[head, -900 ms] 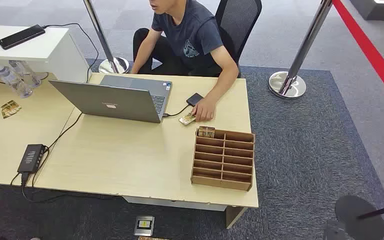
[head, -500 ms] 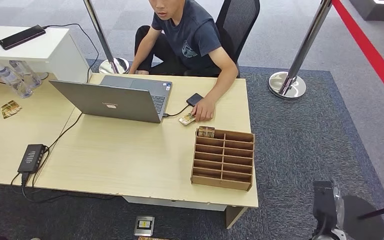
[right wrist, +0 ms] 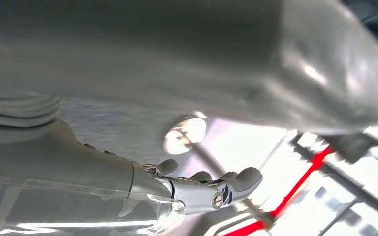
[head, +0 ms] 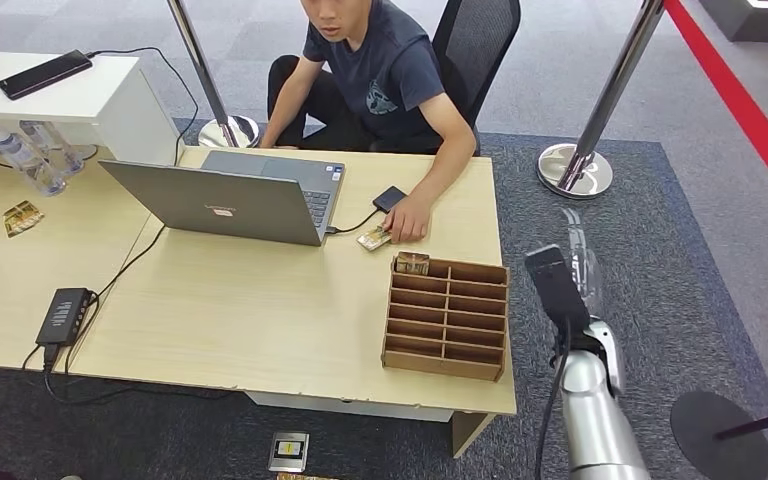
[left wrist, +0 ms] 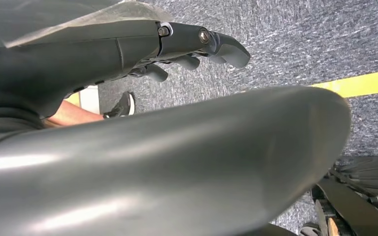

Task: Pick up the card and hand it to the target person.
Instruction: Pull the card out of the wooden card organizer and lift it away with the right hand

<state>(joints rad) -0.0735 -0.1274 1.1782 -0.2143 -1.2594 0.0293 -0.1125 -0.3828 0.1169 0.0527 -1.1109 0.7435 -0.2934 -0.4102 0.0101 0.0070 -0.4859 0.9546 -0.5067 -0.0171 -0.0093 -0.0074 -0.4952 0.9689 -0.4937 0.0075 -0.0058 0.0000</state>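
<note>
Where a moment ago the carpet beside the desk (head: pixel 260 330) lay bare, the right robot hand (head: pixel 580 262) has risen on its silver arm to hover off the desk's right edge, level with the wooden organizer (head: pixel 447 318). Its fingers lie apart and hold nothing. That reads as the opening of the reach — the pick-up itself is not yet begun. The left robot hand (left wrist: pixel 177 49) hangs low over grey carpet, fingers loosely curved and empty.

The card (head: pixel 412 263) stands upright in the organizer's far left slot, near the desk's right edge. A second card (head: pixel 375 238) lies flat just beyond it, under the fingertips of the seated person (head: pixel 380 75), who seems the likely recipient.

The organizer is thin, pale-brown board cut into a grid of shallow, square-edged slots; the card looks small, stiff and glossy, with a patterned face. The desk top is smooth, light wood laminate. The laptop (head: pixel 230 200) is matte grey metal, and the carpet is coarse and speckled — a dull contrast to the polished chrome stanchion base (head: pixel 574 170).
</note>
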